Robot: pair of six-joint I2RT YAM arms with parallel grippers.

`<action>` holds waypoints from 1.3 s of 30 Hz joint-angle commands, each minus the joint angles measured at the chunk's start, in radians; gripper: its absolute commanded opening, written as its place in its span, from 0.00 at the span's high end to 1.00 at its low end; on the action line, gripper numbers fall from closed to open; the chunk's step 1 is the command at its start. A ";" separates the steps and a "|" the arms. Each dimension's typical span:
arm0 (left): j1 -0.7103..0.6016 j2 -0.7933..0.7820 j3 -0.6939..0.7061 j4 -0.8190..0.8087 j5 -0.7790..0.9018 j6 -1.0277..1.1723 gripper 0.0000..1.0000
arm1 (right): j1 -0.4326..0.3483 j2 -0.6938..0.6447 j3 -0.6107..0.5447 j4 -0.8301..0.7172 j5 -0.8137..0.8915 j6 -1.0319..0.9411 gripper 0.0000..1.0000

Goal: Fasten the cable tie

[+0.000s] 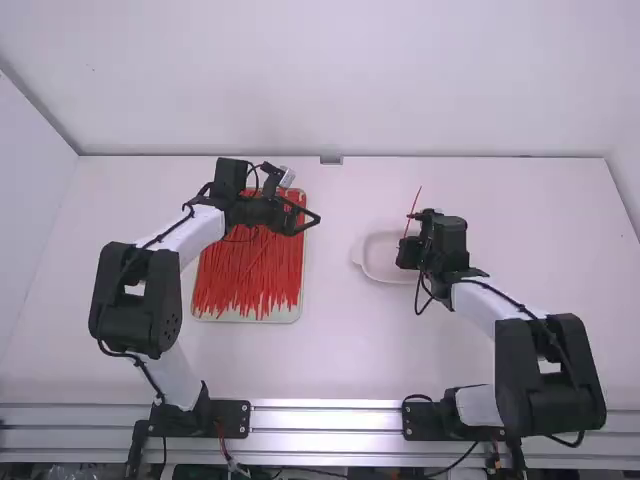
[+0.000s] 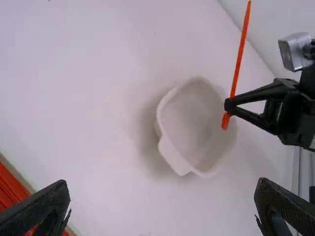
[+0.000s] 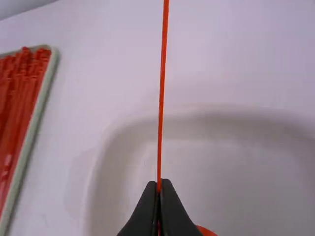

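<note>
Bright, even light falls from overhead and washes the white tabletop point(image 1: 560, 230) pale; the cable tie point(image 2: 239, 54) in the right pincer point(image 2: 227, 107) stands out vividly. Shadows are soft-edged: a grey smudge lies beside the bowl point(image 2: 174, 157), on its side away from that pincer, and a fainter band darkens the rim ahead of it.

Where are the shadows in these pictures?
Left wrist view: a soft grey shadow spreads on the table beside the white dish. Right wrist view: a faint shadow rings the dish's outer edge; the cable tie in the right gripper casts none I can make out. High view: the light looks even, no glare.
</note>
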 commanded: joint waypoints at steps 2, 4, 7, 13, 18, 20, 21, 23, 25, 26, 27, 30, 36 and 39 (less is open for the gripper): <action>0.006 -0.004 0.000 -0.004 0.035 0.021 0.01 | -0.013 0.075 -0.013 0.034 0.042 -0.001 1.00; 0.006 -0.004 0.000 -0.004 0.037 0.021 0.01 | -0.020 0.120 -0.013 0.064 0.013 -0.002 1.00; 0.006 -0.004 0.000 -0.006 0.037 0.021 0.01 | -0.018 0.148 -0.013 0.087 -0.009 -0.002 0.99; 0.006 -0.004 0.000 -0.010 0.030 0.021 0.01 | -0.019 0.153 -0.013 0.096 -0.001 0.017 0.01; 0.006 -0.004 0.000 -0.011 0.021 0.021 0.01 | -0.029 0.149 -0.013 0.083 -0.009 0.017 0.01; 0.007 -0.010 0.000 -0.026 -0.019 0.007 0.01 | -0.032 0.125 -0.013 0.049 -0.009 0.016 0.01; 0.007 -0.010 0.000 -0.026 -0.019 0.007 0.01 | -0.032 0.125 -0.013 0.049 -0.009 0.016 0.01; 0.018 -0.031 0.000 -0.074 -0.069 -0.003 0.01 | -0.027 0.080 -0.013 0.000 -0.009 0.013 0.01; 0.026 -0.051 0.000 -0.111 -0.076 0.025 0.01 | -0.021 0.040 -0.013 -0.039 -0.008 0.007 0.01; 0.029 -0.065 0.000 -0.134 -0.070 0.047 0.01 | -0.016 0.015 -0.013 -0.058 -0.008 0.000 0.01; 0.032 -0.079 0.000 -0.151 -0.072 0.054 0.01 | -0.012 -0.009 -0.013 -0.075 -0.009 -0.008 0.01; 0.031 -0.129 0.000 -0.209 -0.076 0.089 0.01 | 0.016 -0.090 -0.013 -0.127 0.004 -0.013 0.01; 0.033 -0.184 0.000 -0.282 -0.079 0.111 0.01 | 0.066 -0.195 -0.013 -0.191 0.006 -0.013 0.01; 0.029 -0.187 0.000 -0.291 -0.075 0.111 0.01 | 0.087 -0.218 -0.013 -0.209 0.006 -0.013 0.01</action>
